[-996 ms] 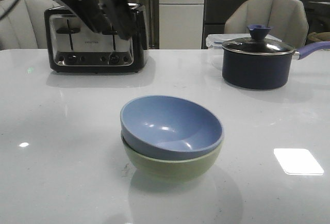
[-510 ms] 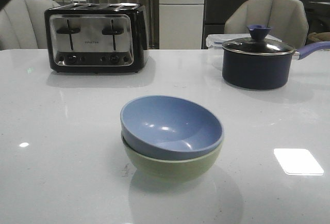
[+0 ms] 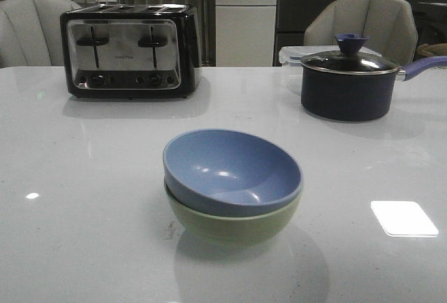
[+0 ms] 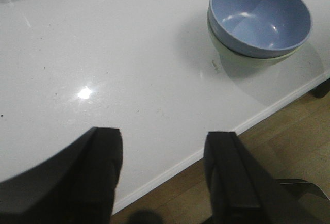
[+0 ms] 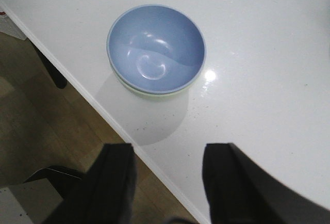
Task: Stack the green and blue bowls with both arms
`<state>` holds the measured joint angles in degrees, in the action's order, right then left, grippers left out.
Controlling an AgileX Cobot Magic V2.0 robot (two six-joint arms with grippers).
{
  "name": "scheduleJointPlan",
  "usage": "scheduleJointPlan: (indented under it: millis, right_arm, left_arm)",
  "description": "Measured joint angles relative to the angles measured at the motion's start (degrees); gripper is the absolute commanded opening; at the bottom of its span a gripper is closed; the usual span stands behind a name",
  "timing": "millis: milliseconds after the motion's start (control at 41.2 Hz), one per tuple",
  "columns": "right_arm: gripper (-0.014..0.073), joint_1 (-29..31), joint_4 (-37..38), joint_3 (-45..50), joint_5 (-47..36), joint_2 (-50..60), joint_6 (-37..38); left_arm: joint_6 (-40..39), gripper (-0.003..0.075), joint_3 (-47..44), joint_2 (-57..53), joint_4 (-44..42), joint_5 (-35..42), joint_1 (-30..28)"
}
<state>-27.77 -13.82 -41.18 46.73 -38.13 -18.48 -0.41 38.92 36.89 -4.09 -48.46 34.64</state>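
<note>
The blue bowl (image 3: 234, 169) sits nested inside the green bowl (image 3: 234, 225) near the front middle of the white table. The stack also shows in the left wrist view, blue bowl (image 4: 260, 15) over green bowl (image 4: 234, 61), and in the right wrist view, blue bowl (image 5: 156, 47) over a thin rim of green bowl (image 5: 147, 95). My left gripper (image 4: 164, 136) is open and empty, high over the table's front edge, well apart from the bowls. My right gripper (image 5: 167, 154) is open and empty, also high over the front edge. Neither arm shows in the front view.
A black and chrome toaster (image 3: 129, 52) stands at the back left. A dark navy lidded pot (image 3: 347, 83) with a purple handle stands at the back right, a clear container (image 3: 290, 55) behind it. Chairs stand beyond the table. The wooden floor shows below the table edge (image 4: 170, 170).
One second ago a black arm hung at the upper left in front of the toaster; it has since left the front view. The bowls have not moved.
</note>
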Motion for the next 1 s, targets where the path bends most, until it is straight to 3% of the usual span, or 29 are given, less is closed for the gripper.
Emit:
scheduleJointPlan:
  millis: [243, 996]
  right_arm:
    - [0.0048, 0.0, 0.0, 0.0, 0.0, 0.0, 0.0]
    - [0.0055, 0.0, 0.1, 0.0, 0.0, 0.0, 0.0]
  left_arm:
    - [0.0, 0.0088, 0.0, 0.0, 0.0, 2.9, 0.0]
    - [0.0, 0.0093, -0.1, -1.7, 0.0, 4.1, -0.6]
